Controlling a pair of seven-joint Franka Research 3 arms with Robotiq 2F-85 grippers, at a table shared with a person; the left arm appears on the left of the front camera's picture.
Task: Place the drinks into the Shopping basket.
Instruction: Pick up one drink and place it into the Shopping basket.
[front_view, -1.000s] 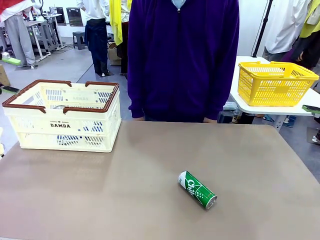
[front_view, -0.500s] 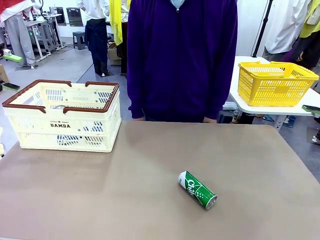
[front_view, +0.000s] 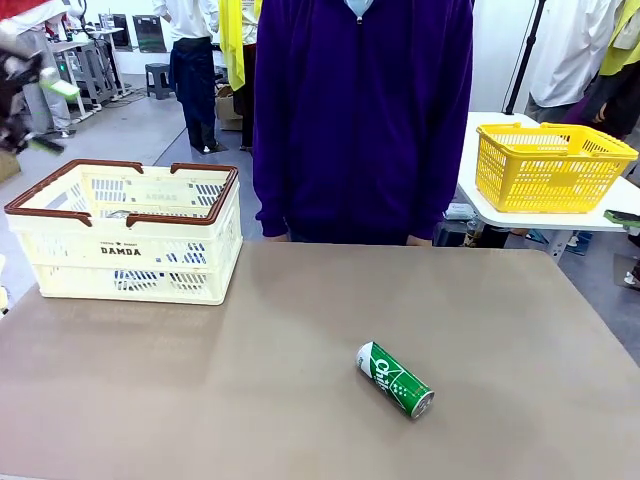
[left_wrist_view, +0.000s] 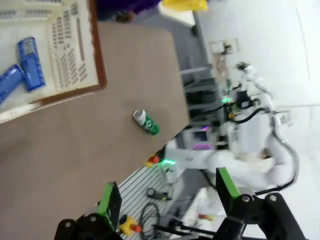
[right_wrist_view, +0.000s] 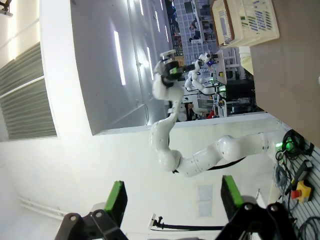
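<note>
Brown worktop (front_view: 250, 400) holds one green metal can (front_view: 395, 379) lying on its side, well apart from the cream slotted basket (front_view: 125, 250), where blue cans (left_wrist_view: 30, 62) already lie. Both pincers (left_wrist_view: 165, 200) (right_wrist_view: 170, 200) gape wide, holding nothing. Round can might roll away if nudged.

Brown table (front_view: 250, 400), cream Shopping basket (front_view: 130, 250) at its far left, green can (front_view: 395, 379) lying on its side right of centre

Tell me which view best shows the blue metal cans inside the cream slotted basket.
Left wrist view: it looks down into the cream slotted basket, with two blue metal cans lying on its floor. Front view only hints blue through the basket's side slots. Right wrist view catches the basket's outside, far off.
</note>
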